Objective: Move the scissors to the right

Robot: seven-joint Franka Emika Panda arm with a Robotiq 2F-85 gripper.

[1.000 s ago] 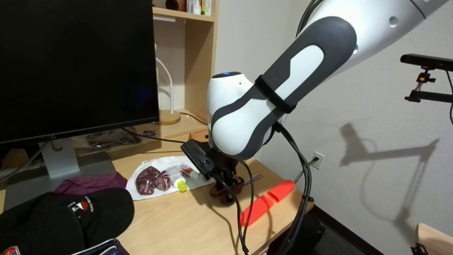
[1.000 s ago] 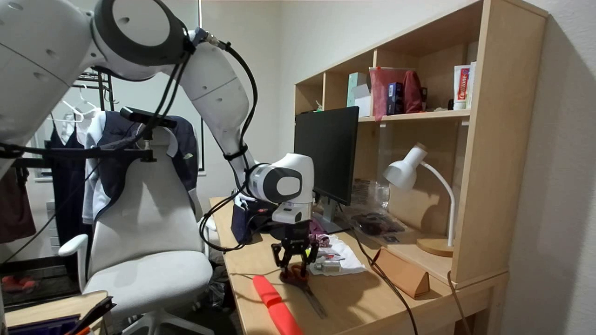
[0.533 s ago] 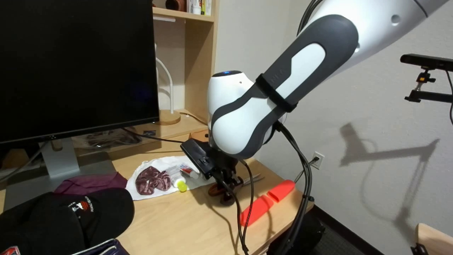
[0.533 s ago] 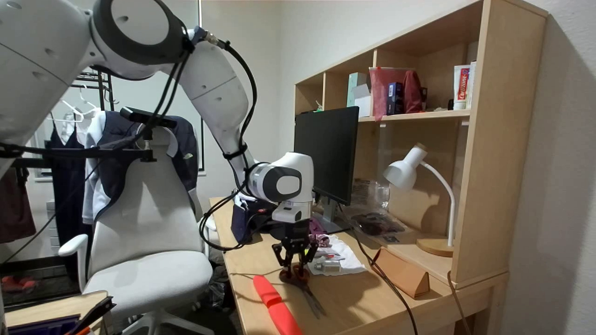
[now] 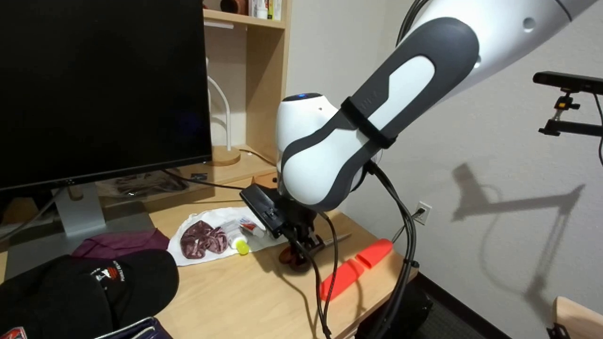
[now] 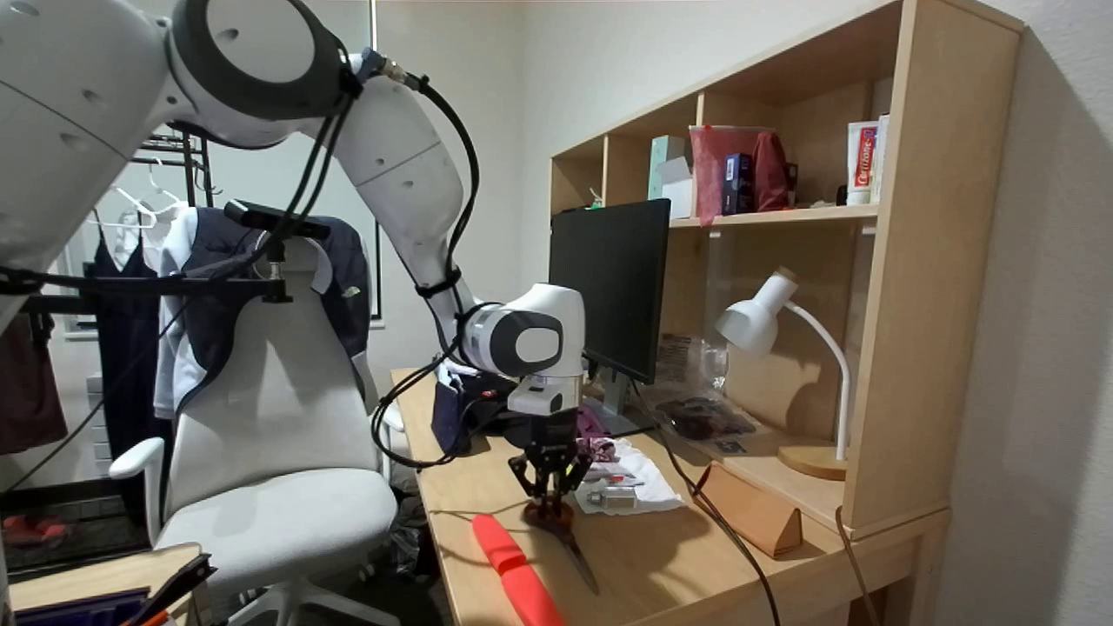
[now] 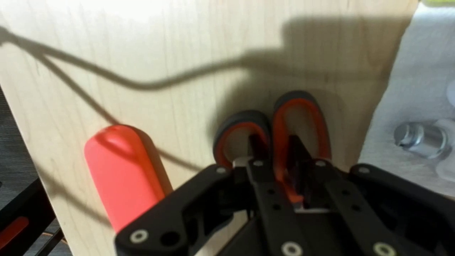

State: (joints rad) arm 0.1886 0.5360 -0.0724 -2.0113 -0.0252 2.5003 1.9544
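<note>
The scissors (image 6: 569, 546) lie on the desk with orange-red and dark loop handles under my gripper (image 6: 549, 504). Their blades look together and point away from the gripper; they also show in an exterior view (image 5: 340, 239). In the wrist view one finger of my gripper (image 7: 276, 144) stands in each handle loop. The fingers are closed on the inner sides of the handles (image 7: 280, 138). The gripper hides the blades in the wrist view. The scissors appear to rest on the desk; I cannot tell if they are lifted.
A thick orange-red two-part stick (image 6: 515, 563) lies beside the scissors, near the desk edge. A white cloth (image 6: 659, 497) with small tubes lies on the other side. A tan case (image 6: 749, 511), a lamp (image 6: 755, 322), a monitor (image 5: 103, 94) and a black cap (image 5: 136, 278) stand around.
The fingers have come together inside the loops. The scissors' blades were spread apart half a second ago and are now together. The arm has barely moved.
</note>
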